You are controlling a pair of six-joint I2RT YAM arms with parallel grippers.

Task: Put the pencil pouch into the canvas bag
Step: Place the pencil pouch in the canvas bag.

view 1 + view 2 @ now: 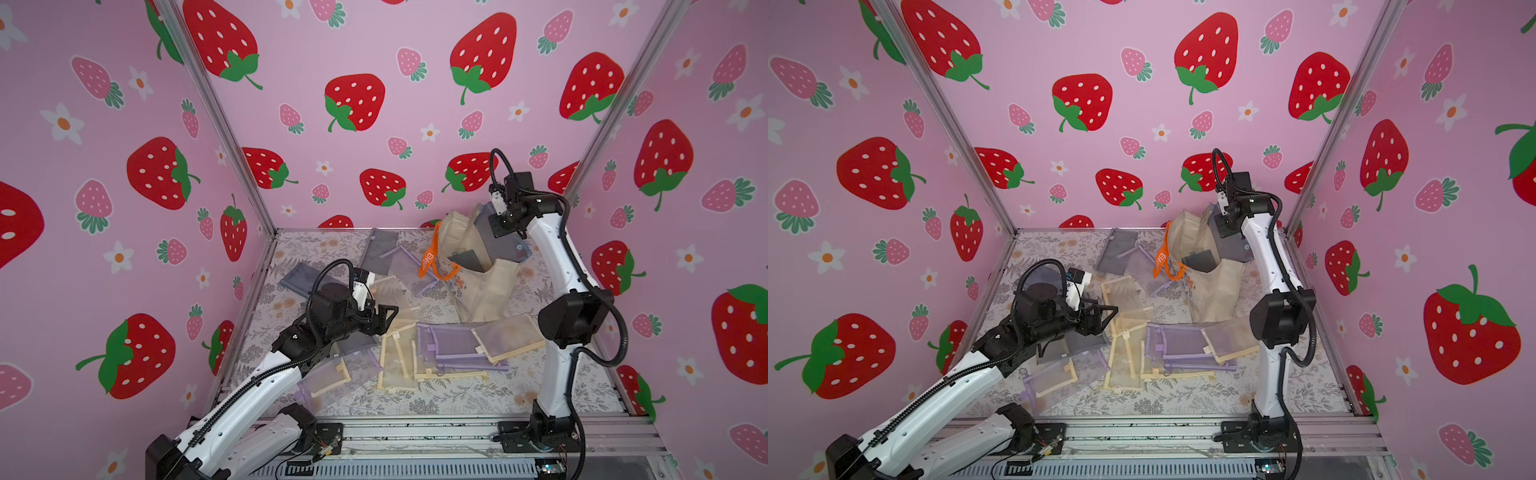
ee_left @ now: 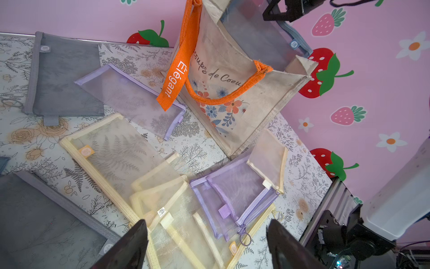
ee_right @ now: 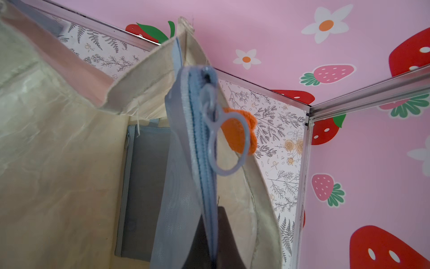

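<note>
Top view: the right gripper (image 1: 500,227), clamped on the grey pencil pouch (image 1: 509,248), hangs it at the mouth of the canvas bag (image 1: 492,291) near the far right corner of the table (image 1: 453,401), likely to drop it in. Left wrist: the left gripper (image 2: 207,224) stands apart, empty, above loose mesh pouches (image 2: 162,198). Right wrist: another pouch (image 3: 145,186) inside may block it.

Orange strap handle (image 2: 176,74) read "Élégant" in white. Canvas bag (image 2: 235,62) face carried script "…coups de Coeu", cut off both ends. Pouch tags (image 2: 86,151) too small to read.
</note>
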